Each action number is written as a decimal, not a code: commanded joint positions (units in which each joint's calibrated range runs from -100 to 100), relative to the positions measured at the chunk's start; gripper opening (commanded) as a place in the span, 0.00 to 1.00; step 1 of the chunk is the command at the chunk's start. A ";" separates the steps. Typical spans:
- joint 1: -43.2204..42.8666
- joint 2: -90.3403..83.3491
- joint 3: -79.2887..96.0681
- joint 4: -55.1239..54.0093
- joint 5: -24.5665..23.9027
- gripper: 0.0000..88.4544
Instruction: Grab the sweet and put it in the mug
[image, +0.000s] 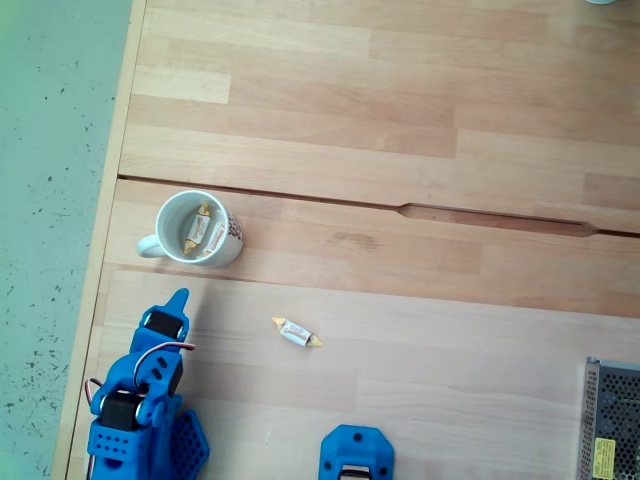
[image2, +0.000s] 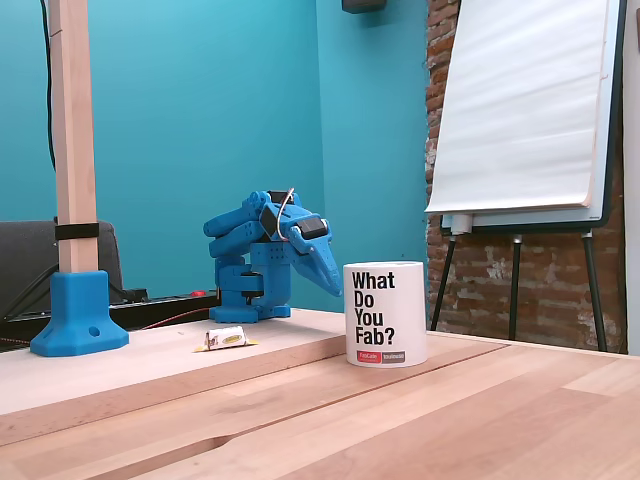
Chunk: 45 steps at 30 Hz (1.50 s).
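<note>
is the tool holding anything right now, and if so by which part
Nothing is held. The tool points toward the mug with no sweet in it; one sweet lies loose on the table, and two more lie inside the mug.

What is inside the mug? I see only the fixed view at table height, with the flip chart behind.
Observer: In a fixed view from above, two sweets lie inside the mug.
Operator: Where is its handle?
Observer: The handle points left in that view.
Operator: Is the gripper touching the mug?
Observer: No, the gripper points at the mug with bare wood between them.
</note>
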 joint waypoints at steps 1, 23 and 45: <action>-0.44 -0.71 -0.17 -0.88 0.00 0.00; -0.44 -0.71 -0.17 -0.88 0.00 0.00; -1.53 -0.71 -0.17 -0.88 0.24 0.00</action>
